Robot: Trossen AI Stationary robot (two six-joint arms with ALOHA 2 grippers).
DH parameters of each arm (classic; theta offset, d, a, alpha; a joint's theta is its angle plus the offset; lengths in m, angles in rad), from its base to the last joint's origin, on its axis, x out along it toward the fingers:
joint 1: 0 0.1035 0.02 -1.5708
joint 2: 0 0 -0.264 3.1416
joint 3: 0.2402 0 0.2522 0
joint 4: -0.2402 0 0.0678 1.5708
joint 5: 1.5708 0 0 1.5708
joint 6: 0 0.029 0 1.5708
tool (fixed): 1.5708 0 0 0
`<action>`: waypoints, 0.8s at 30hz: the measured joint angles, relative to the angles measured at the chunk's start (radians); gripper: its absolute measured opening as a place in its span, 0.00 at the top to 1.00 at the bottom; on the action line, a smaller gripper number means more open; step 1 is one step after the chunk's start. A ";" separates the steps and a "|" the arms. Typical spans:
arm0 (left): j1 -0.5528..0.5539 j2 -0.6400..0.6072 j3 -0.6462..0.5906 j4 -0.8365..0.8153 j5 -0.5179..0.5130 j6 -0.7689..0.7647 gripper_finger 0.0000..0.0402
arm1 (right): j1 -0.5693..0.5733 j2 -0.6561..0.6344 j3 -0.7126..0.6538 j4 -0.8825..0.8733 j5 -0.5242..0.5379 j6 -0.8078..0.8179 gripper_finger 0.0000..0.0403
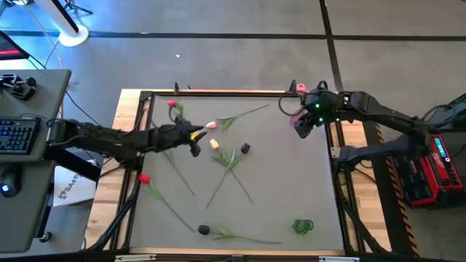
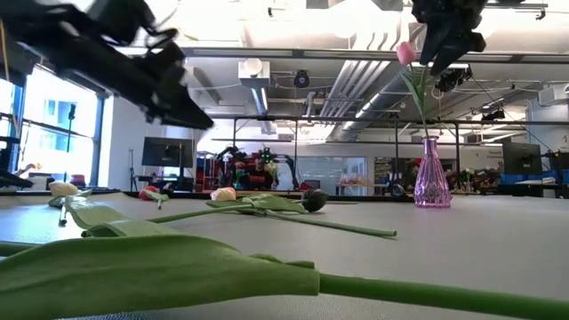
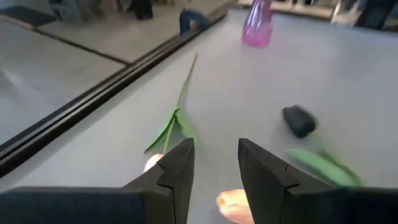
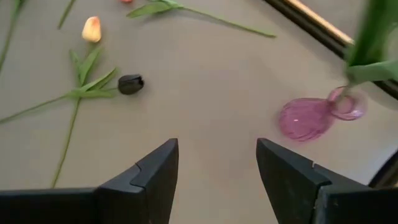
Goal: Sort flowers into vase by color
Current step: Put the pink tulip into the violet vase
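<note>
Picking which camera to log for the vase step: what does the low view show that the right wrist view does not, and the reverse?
Only the low view shows the pink tulip high above the vase, its stem running down into the neck, and the room behind. Only the right wrist view shows the right gripper open, with bare mat between its fingers. Both show the pink vase and the black tulip head lying on the mat.

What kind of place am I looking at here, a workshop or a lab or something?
Probably a robotics lab in a large open hall. Exposed ducts and pipes run along the ceiling, a computer keyboard sits on a desk beside the framed work table, and other machines stand in the background.
</note>
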 joint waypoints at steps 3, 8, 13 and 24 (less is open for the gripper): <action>0.080 0.096 0.069 -0.023 0.099 0.047 0.71 | 0.071 0.000 0.000 0.003 0.029 0.043 0.49; 0.201 0.258 0.202 -0.077 0.236 0.119 0.71 | 0.209 0.000 0.000 0.008 0.129 0.122 0.49; 0.298 0.417 0.381 -0.246 0.334 0.194 0.71 | 0.343 0.019 -0.001 0.008 0.256 0.198 0.49; 0.375 0.730 0.687 -0.566 0.342 0.334 0.71 | 0.447 0.115 -0.001 0.007 0.305 0.232 0.49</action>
